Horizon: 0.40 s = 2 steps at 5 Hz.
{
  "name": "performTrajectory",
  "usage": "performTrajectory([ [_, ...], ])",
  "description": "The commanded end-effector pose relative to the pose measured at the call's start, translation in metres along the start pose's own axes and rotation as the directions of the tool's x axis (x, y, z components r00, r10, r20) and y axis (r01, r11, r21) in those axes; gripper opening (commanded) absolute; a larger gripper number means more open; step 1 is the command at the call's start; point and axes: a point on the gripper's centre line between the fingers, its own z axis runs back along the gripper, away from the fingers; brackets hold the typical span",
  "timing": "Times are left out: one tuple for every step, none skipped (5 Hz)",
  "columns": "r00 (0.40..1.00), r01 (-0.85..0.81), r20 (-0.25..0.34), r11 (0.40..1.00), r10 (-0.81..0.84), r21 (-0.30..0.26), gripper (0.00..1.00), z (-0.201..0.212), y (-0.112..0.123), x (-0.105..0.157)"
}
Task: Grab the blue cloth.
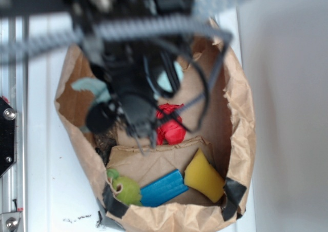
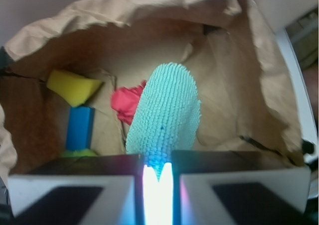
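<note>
The blue cloth (image 2: 166, 113) is a pale teal waffle-textured rag. In the wrist view it stretches away from my gripper (image 2: 158, 160), whose jaws are closed tight on its near end. It is raised off the floor of the brown paper bag (image 2: 124, 8). In the exterior view my gripper (image 1: 142, 134) is up over the bag (image 1: 241, 119), and only pale patches of the cloth (image 1: 166, 81) show past the arm. The rest of it is hidden by the arm.
Inside the bag lie a red ruffled cloth (image 1: 170, 125) (image 2: 127, 101), a yellow wedge (image 1: 203, 176) (image 2: 72, 86), a bright blue ridged block (image 1: 163, 188) (image 2: 79, 128) and a green object (image 1: 125, 188). The bag walls rise on all sides. A metal rail (image 1: 7, 139) runs at the left.
</note>
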Motion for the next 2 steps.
performTrajectory([
  [0.998,-0.011,0.056,0.999,0.014,-0.05,0.0,0.0023,-0.0026,0.0157],
  [0.997,-0.036,0.066,0.996,0.041,-0.078,0.0,0.0014,-0.0001,0.0175],
])
